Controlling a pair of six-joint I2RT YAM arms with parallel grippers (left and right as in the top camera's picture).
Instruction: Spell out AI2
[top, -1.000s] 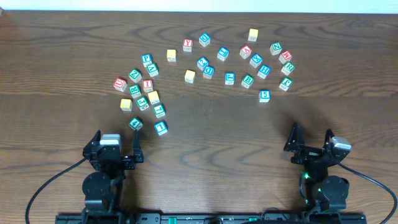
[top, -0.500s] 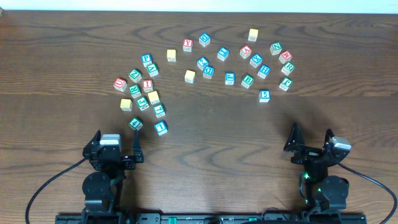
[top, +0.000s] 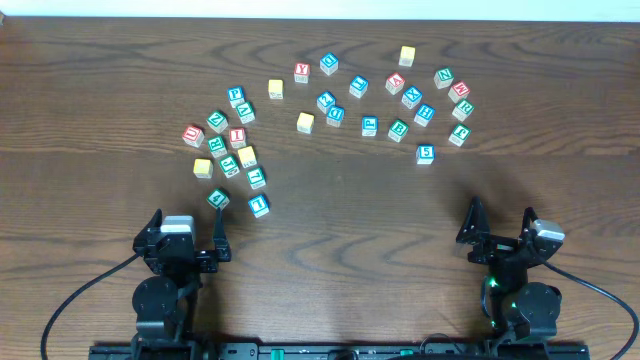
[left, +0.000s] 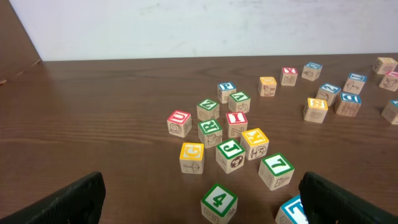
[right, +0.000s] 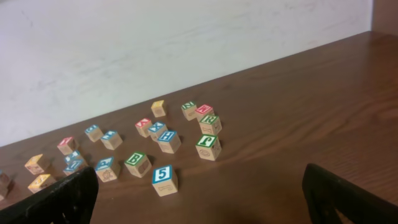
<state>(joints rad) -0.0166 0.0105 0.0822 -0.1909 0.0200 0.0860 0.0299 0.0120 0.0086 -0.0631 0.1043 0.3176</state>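
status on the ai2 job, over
Left tool and right tool open, empty, parked at near edge. Red A block and red I block loose in the scatter, nothing spelled. Nothing between tools and blocks.

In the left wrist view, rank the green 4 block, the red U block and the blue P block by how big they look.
1. green 4 block, largest.
2. red U block.
3. blue P block, smallest.
The order tracks nearness to the camera; true sizes may well match.
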